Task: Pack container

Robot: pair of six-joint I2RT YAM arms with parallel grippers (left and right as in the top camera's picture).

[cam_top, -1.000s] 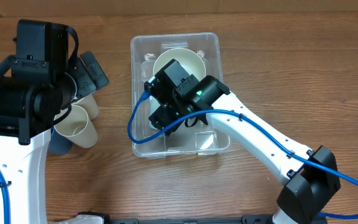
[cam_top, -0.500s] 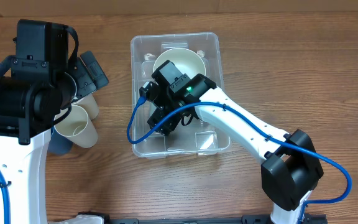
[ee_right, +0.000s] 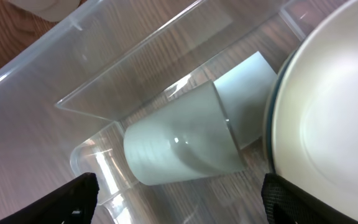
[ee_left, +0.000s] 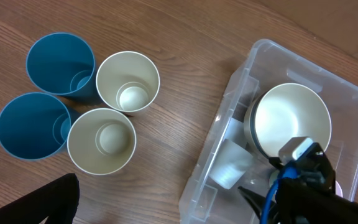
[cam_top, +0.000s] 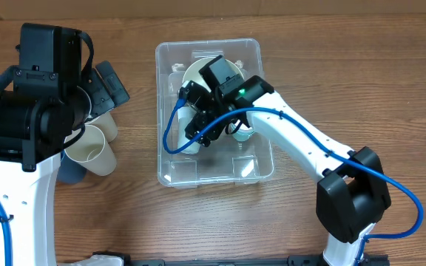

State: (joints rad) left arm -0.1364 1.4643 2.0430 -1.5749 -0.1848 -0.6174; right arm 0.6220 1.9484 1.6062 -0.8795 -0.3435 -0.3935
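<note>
Your container sits mid-frame overhead, already holding a cream bowl and a pale cup on its side. Four cups at left remain unpacked. Your right gripper and left gripper are both spread wide, empty.

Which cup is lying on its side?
The pale cup inside the clear container, beside the cream bowl; the blue cups and cream cups on the table stand upright.

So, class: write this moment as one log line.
container: holds cream bowl, frosted cup on its side | right tool: open, over cup | left tool: open, above four cups outside
</note>
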